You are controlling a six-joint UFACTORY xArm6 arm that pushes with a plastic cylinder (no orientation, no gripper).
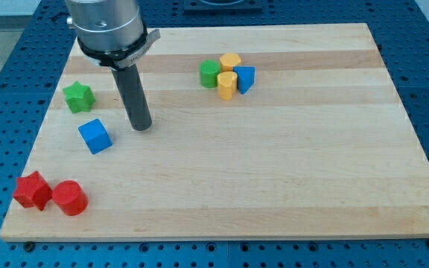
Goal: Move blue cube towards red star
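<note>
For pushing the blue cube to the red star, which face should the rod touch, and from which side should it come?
Press my tip on the blue cube's upper-right face, coming from the view's top right. The red star lies toward the bottom left, so that push likely aims at it. My tip now stands apart, right of the cube.

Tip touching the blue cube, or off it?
Off: bare wood shows between my tip and the blue cube, at the tip's left.
</note>
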